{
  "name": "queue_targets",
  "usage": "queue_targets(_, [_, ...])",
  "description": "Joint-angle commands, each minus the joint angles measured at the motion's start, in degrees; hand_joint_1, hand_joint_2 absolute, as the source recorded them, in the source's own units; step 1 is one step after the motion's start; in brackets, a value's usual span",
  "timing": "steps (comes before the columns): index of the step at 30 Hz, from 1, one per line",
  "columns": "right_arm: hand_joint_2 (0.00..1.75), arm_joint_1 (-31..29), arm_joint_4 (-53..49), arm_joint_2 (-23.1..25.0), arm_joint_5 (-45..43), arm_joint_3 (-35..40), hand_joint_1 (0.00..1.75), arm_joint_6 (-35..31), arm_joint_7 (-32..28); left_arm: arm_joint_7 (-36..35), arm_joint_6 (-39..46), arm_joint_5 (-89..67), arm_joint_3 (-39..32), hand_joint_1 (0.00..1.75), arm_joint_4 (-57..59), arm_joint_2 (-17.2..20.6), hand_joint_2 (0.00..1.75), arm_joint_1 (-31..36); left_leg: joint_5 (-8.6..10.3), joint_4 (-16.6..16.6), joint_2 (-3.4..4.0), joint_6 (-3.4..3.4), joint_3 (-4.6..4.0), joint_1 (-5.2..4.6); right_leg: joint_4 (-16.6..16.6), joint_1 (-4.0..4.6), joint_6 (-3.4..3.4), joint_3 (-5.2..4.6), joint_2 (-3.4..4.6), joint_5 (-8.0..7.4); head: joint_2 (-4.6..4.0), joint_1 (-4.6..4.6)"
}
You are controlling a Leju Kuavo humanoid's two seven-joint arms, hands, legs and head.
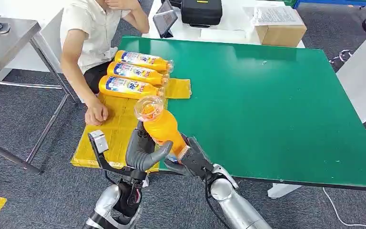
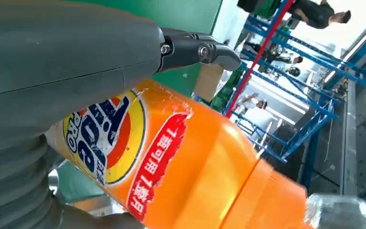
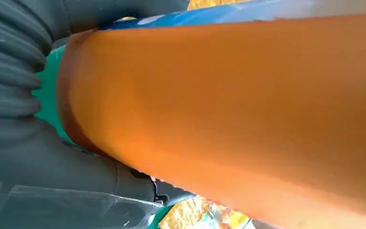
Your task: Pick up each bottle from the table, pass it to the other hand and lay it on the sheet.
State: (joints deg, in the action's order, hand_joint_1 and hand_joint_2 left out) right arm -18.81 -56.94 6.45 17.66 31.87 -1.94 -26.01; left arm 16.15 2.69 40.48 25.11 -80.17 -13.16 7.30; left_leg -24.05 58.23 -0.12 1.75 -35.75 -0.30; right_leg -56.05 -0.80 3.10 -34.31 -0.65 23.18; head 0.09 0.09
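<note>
An orange bottle with a clear cap end stands nearly upright above the table's near edge, between my two hands. My left hand wraps its lower body from the left, thumb across the front. My right hand grips its base from the right. In the left wrist view the labelled bottle lies against my left hand, one finger curling over it. The right wrist view has the bottle pressed close to my right hand. Three more bottles lie side by side on the yellow sheet.
A person sits at the table's left side, one hand resting on the sheet. The green table stretches right and far. Behind it are a tablet, a black case and a cardboard box. A metal table stands at left.
</note>
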Motion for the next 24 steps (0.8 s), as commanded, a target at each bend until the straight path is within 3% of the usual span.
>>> queue_targets(1, [1.75, -3.17, 8.22, 0.85, 4.02, 4.44, 1.75, -3.2, 0.32, -1.51, 3.84, -7.76, 5.57, 1.75, 10.48, 2.13, 1.75, 6.08, -0.01, -0.06, -0.05, -0.07, 0.15, 0.03, 0.05, 0.03, -0.07, 0.15, -0.03, 0.03, 0.0, 0.02])
queue_targets(18, [1.75, -3.25, 5.95, 0.43, 4.0, 4.27, 1.75, -3.71, 1.96, 1.21, 6.37, -13.93, 6.02, 1.75, 13.49, 1.42, 1.75, 8.3, -0.07, -0.03, 0.04, -0.1, 0.19, 0.02, 0.01, 0.02, -0.1, 0.17, 0.07, 0.06, 0.0, 0.0])
queue_targets(19, [1.75, -3.06, 5.98, 0.57, 3.78, 4.19, 1.43, -3.64, 1.88, 0.39, 5.43, -12.65, 5.46, 1.75, 13.54, 1.43, 1.75, 8.14, -0.04, -0.02, 0.04, -0.08, 0.12, 0.03, 0.0, 0.03, -0.07, 0.1, 0.06, 0.03, 0.0, 0.02])
queue_targets(20, [1.75, -2.45, 5.71, 0.77, 3.15, 3.8, 0.0, -3.92, 1.13, 0.06, 4.54, -11.39, 4.77, 1.75, 13.47, 1.62, 1.75, 7.98, -0.08, -0.02, 0.06, -0.12, 0.23, 0.05, 0.0, 0.05, -0.12, 0.19, 0.09, 0.06, 0.0, 0.0])
queue_targets(24, [1.75, -1.46, 5.28, 1.0, 3.21, 3.69, 0.0, -5.14, -0.01, -0.16, 3.95, -10.38, 4.12, 1.75, 13.33, 1.99, 1.75, 7.83, -0.06, -0.06, 0.06, -0.1, 0.2, 0.03, 0.03, 0.03, -0.1, 0.17, 0.09, 0.04, 0.0, 0.0])
